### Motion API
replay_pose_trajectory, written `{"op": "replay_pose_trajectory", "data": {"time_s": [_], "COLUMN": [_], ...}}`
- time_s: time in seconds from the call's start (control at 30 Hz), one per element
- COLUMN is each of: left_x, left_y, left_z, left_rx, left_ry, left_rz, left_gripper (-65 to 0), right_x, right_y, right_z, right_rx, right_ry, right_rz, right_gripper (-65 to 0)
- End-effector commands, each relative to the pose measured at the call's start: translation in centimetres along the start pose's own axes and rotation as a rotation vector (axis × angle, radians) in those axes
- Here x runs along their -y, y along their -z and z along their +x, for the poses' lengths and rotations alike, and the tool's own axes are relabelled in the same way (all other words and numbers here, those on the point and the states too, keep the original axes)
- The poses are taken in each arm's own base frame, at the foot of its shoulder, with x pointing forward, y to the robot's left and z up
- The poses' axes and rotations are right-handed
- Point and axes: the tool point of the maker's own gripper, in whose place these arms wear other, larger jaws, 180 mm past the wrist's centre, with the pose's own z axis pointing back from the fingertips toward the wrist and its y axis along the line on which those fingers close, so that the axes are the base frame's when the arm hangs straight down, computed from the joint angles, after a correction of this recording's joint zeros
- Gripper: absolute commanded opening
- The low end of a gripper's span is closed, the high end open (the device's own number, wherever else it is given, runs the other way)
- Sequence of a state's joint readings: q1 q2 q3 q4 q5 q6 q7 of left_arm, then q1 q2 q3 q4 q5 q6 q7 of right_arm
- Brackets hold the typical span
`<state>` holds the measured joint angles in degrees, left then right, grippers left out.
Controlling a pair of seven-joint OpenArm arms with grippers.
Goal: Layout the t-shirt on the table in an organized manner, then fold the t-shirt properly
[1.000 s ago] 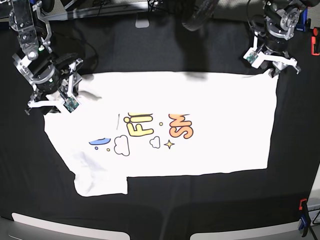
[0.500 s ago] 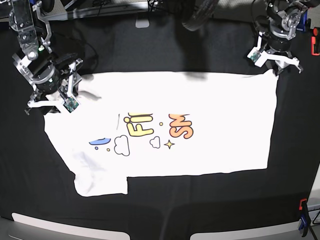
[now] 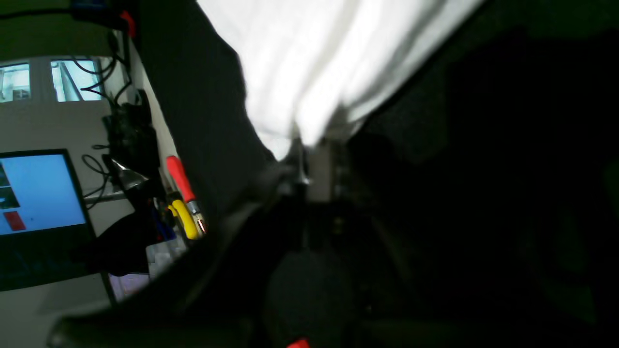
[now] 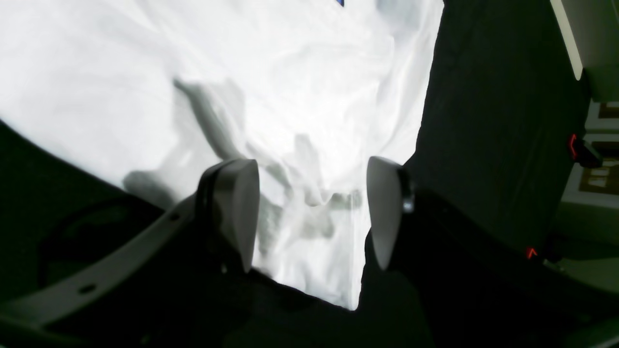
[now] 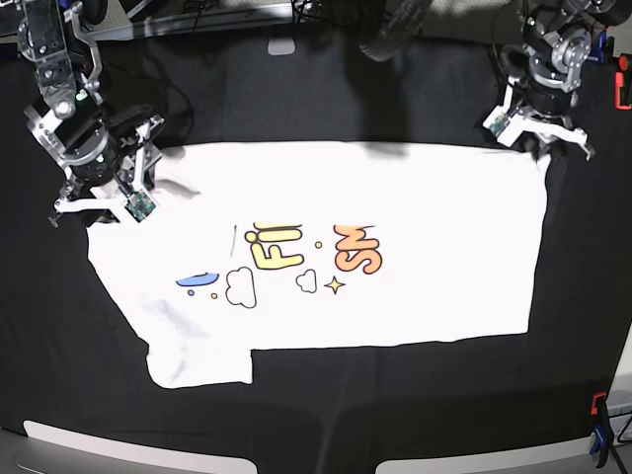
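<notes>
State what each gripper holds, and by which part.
Left gripper: shut on white printed cloth t-shirt, at its corner. Right gripper: open, holding nothing.

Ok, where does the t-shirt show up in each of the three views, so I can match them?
Base: the t-shirt lies spread printed side up across the middle of the table.
Left wrist: top centre, its white edge runs down into the shut left gripper.
Right wrist: fills the upper left, rumpled cloth between the open right gripper fingers.
Shared landmark: the table's black cloth beside the shirt's white edge.
</notes>
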<state>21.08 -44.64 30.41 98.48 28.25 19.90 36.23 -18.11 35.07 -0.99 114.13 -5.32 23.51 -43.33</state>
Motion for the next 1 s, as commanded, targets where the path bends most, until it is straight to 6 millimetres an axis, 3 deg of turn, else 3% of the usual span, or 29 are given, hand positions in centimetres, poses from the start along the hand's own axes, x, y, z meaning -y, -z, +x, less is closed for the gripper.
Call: {"op": "replay_pose_trajectory", "data": {"time_s": [0.0,0.33,0.5,0.6,0.7,0.8,0.97], "left_x": [-1.0,3.7,1.9,-0.1,-0.8,-0.6,-1.3], "left_y": [0.1,-0.6,-0.4,0.1,0.2,0.2,0.3], "left_z": [0.1,-1.5,-3.1,-3.1,-3.1,-3.1,-2.8], "left_rx": [0.015,0.039,0.015,0.009,0.003,-0.003,0.003], "left_ry": [0.020,0.292,0.335,0.294,0.267,0.234,0.201], "left_rz": [0.021,-0.306,-0.287,-0.190,-0.149,-0.164,-0.123], "left_gripper": [-65.0,-65.0,-65.0,-65.0,-64.4,-47.9,-46.0], "right_x": [1.3,1.2,1.2,1.2,1.2,1.2,1.2], "right_y": [-0.4,-0.4,-0.4,-0.4,-0.4,-0.4,-0.4], "right_z": [0.6,0.7,0.7,0.7,0.7,0.7,0.7], "right_rx": [0.023,0.024,0.024,0.024,0.024,0.024,0.024], "right_ry": [-0.009,-0.008,-0.008,-0.008,-0.008,-0.008,-0.008], "right_rz": [-0.036,-0.036,-0.036,-0.036,-0.036,-0.036,-0.036], "right_gripper": [-30.8,-30.8,-30.8,-30.8,-30.8,-30.8,-30.8]}}
